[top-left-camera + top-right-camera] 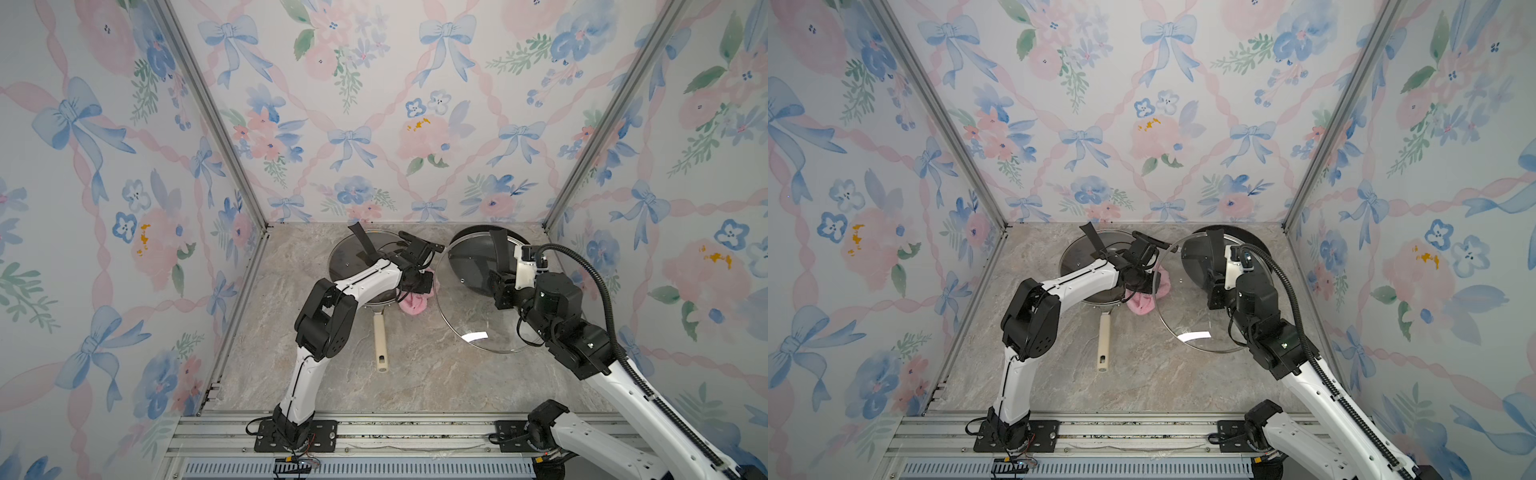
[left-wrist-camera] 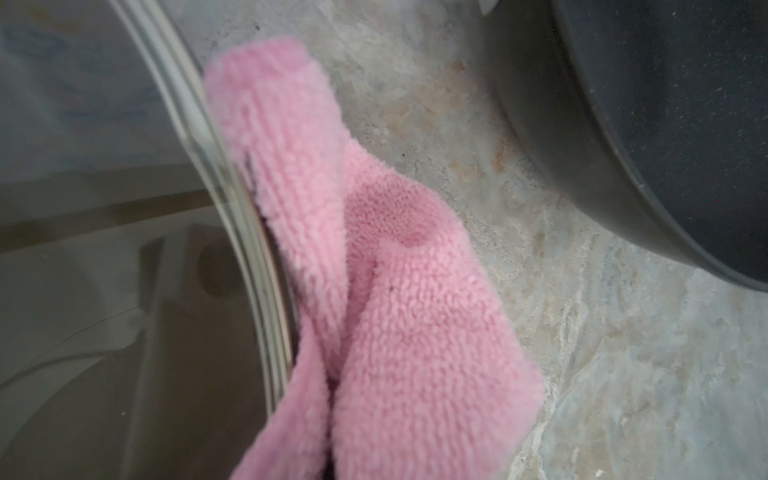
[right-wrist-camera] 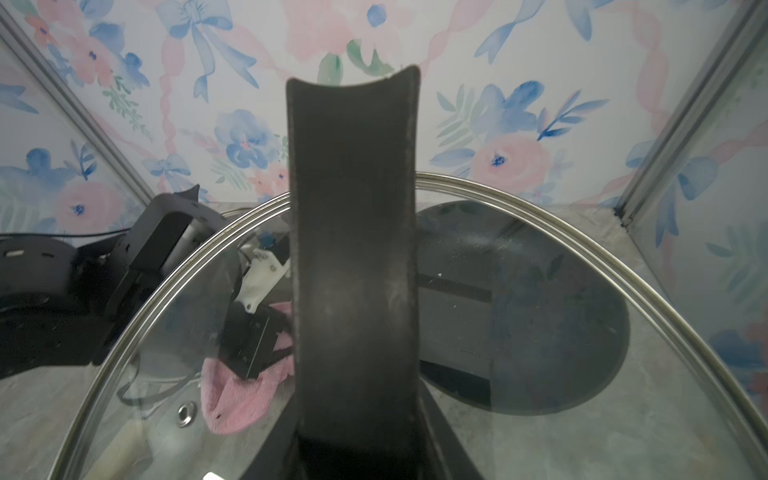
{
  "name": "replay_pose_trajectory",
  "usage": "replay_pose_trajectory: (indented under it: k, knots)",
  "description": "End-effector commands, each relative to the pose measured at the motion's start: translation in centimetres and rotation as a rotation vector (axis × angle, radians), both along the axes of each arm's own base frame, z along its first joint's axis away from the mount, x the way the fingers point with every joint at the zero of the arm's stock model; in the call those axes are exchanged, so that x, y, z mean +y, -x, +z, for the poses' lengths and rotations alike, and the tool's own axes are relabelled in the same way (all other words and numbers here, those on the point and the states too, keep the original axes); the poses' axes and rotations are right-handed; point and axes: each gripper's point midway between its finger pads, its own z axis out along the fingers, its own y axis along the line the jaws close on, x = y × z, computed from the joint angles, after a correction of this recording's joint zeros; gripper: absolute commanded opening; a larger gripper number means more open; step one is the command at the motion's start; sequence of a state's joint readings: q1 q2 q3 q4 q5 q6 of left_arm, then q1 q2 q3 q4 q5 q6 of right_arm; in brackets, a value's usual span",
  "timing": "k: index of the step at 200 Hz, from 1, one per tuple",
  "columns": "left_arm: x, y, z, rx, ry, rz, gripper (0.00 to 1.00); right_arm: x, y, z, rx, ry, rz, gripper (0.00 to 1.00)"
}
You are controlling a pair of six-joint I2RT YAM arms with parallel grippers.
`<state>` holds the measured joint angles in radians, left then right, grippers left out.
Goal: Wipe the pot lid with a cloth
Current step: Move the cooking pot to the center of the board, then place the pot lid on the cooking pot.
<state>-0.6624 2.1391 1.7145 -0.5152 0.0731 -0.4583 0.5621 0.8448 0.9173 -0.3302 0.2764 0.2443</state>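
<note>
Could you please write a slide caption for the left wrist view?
A pink cloth bunched at the rim of the glass lid, marble tabletop below, dark pan nearby.

Two slim arms in white shells with black joint housings, left arm (image 1: 299,374) threaded by a thin black cable, right arm (image 1: 611,399) trailed by a ribbed black hose (image 1: 604,291), boxy matte black left hand (image 1: 420,286) and right hand (image 1: 498,286), black base plates (image 1: 320,440) with silver screws
</note>
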Motion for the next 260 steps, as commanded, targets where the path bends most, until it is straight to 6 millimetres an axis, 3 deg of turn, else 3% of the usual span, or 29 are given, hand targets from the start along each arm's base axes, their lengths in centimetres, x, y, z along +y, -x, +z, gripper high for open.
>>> replay_pose_trajectory:
  k: [1, 22, 41, 59, 81, 121, 144, 195, 236, 243, 260]
  knots:
    - [7.3, -2.8, -0.8, -0.032, -0.131, 0.203, 0.0, 2.2, 0.4, 2.0, -0.084, -0.085, 0.037, 0.0]
    - [9.6, -3.9, 0.2, -0.06, -0.145, 0.241, 0.0, 3.4, -0.1, 0.4, -0.061, -0.084, 0.053, 0.0]
    - [10.4, -4.4, 1.1, -0.07, -0.129, 0.245, 0.0, 4.0, -0.6, -0.4, -0.055, -0.092, 0.054, 0.0]
    - [10.0, -4.4, 2.1, -0.082, -0.107, 0.224, 0.0, 3.9, -1.3, -0.7, -0.073, -0.071, 0.028, 0.0]
    - [8.1, -3.9, 4.3, -0.098, -0.026, 0.166, 0.0, 3.3, -3.4, 0.6, -0.13, -0.04, -0.031, 0.0]
    - [3.0, -1.8, 10.9, -0.177, 0.125, -0.002, 0.0, -2.2, -10.1, 2.1, -0.109, -0.069, -0.261, 0.0]
    - [1.8, -0.3, 14.3, -0.22, 0.211, -0.05, 0.0, -5.0, -13.2, 2.0, -0.08, -0.065, -0.341, 0.0]
    - [4.2, 1.7, 20.0, -0.374, 0.256, -0.046, 0.0, -9.3, -19.1, -0.9, -0.018, -0.066, -0.404, 0.0]
    - [6.3, 1.9, 21.8, -0.441, 0.23, 0.003, 0.0, -10.2, -23.5, -3.3, 0.027, -0.097, -0.34, 0.0]
    - [6.6, 1.9, 22.0, -0.449, 0.224, 0.013, 0.0, -10.1, -24.4, -4.9, 0.057, -0.094, -0.332, 0.0]
    - [7.2, 1.7, 22.1, -0.457, 0.217, 0.036, 0.0, -9.8, -25.5, -5.8, 0.057, -0.087, -0.306, 0.0]
